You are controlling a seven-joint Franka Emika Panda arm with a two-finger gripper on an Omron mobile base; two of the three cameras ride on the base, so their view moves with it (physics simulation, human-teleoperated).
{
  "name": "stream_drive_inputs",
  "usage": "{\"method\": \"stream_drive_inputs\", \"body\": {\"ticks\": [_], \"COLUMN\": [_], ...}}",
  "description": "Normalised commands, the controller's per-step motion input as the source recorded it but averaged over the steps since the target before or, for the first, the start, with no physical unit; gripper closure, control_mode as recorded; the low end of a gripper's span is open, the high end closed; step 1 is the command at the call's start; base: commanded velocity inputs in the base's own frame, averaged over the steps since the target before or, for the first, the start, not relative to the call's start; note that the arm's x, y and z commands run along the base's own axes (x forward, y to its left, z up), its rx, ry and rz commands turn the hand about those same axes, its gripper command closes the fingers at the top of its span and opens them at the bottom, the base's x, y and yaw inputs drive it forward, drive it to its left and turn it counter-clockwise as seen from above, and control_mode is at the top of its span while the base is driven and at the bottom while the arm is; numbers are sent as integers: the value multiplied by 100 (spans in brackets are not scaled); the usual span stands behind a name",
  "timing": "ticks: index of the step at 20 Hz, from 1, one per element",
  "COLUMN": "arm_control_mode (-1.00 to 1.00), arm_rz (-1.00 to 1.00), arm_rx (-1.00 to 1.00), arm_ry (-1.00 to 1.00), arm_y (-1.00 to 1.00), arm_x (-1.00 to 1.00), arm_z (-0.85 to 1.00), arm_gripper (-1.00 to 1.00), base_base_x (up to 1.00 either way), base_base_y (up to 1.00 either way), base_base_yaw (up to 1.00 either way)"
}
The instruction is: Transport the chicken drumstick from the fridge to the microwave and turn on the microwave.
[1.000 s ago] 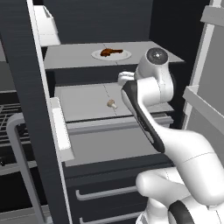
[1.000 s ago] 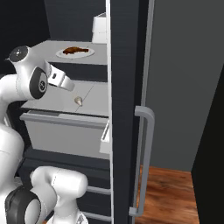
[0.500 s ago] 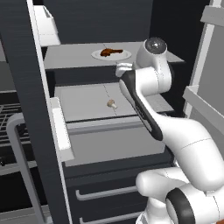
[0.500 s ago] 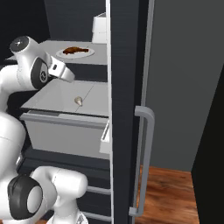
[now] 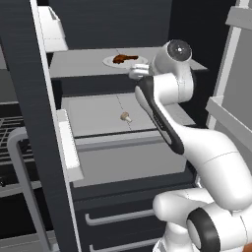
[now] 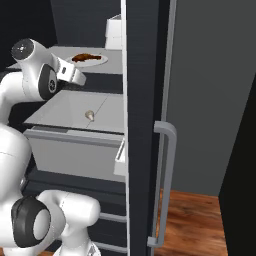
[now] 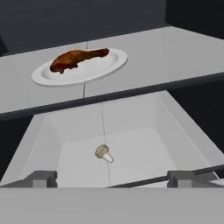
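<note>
The chicken drumstick (image 7: 78,59) lies on a white plate (image 7: 111,65) on a grey shelf (image 7: 175,52) inside the open fridge (image 6: 142,125), its thick end toward the left of the hand view and its thin end pointing right; nothing touches it. Below that shelf a pale grey pull-out drawer (image 7: 144,131) sits shut under a clear shelf, with a small beige mushroom-shaped item (image 7: 103,152) alone on that clear shelf. The gripper (image 7: 111,178) hangs over the front of this drawer, about level with the upper shelf and well short of the plate, its jaws spread wide and empty, the two dark fingertips (image 7: 41,177) far apart at the bottom of the hand view. From the left base view the white arm's wrist (image 5: 140,73) sits just at the shelf's front edge, beside the plate. The step in hand looks like the approach for the pick: the meat has not been grasped, and the microwave part of the task is still ahead. The next move, as I judge it, calls for lifting the hand above the shelf edge, reaching forward over the plate, and bringing the open fingers down astride the drumstick's thicker part before closing, while keeping clear of the shelf lip.
</note>
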Motion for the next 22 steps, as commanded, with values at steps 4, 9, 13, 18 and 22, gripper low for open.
{"method": "stream_drive_inputs", "body": {"ticks": [4, 9, 13, 18, 22], "arm_control_mode": [-100, -100, -100, -100, -100], "arm_rz": [0, 0, 0, 5, 5], "arm_rx": [0, 0, 0, 0, 0], "arm_ry": [-2, 0, 1, 0, 0], "arm_y": [13, 13, 13, 1, 0], "arm_x": [1, 15, 19, 24, 31], "arm_z": [33, 33, 27, 7, -2], "arm_gripper": [-100, -100, -100, -100, -100], "base_base_x": [0, 0, 0, 0, 0], "base_base_y": [0, 0, 0, 0, 0], "base_base_yaw": [0, 0, 0, 0, 0]}}
